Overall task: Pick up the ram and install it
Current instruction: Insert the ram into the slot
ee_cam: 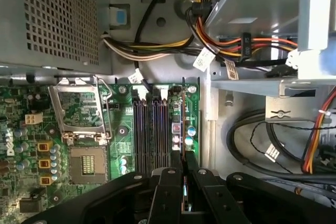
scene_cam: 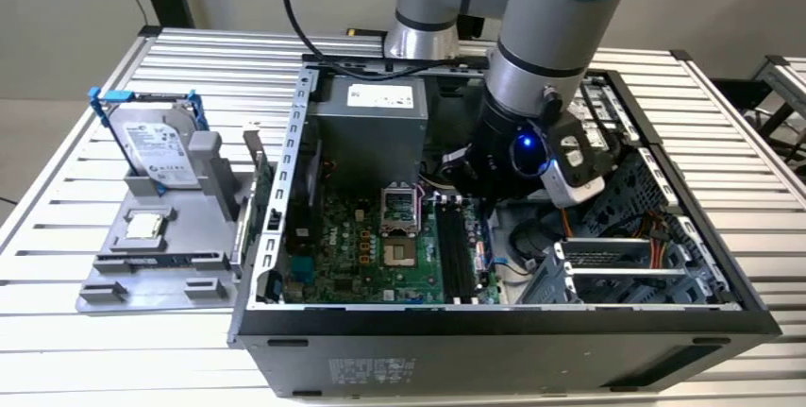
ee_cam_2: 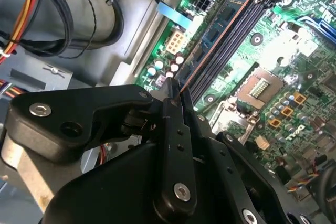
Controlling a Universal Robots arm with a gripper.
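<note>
Reaching into the open computer case [scene_cam: 293,143] in the exterior view, arm over the motherboard [scene_cam: 365,256], in the second wrist view gripper [ee_cam_2: 176,90] closed on the ram [ee_cam_2: 210,45] held edge-on above the board beside the memory slots, in the first wrist view ram [ee_cam: 183,124] pinched between fingers [ee_cam: 170,182] beside empty memory slots [ee_cam: 149,129]

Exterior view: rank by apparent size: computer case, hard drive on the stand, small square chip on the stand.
1. computer case
2. hard drive
3. small square chip
Clear gaps; the case also sits nearer the camera.

Exterior view set high and back, looking down into the open computer case [scene_cam: 504,317] on the slatted table [scene_cam: 75,350]; both wrist views close above the motherboard [ee_cam: 121,129], sharing the black memory slots [ee_cam_2: 231,30].
</note>
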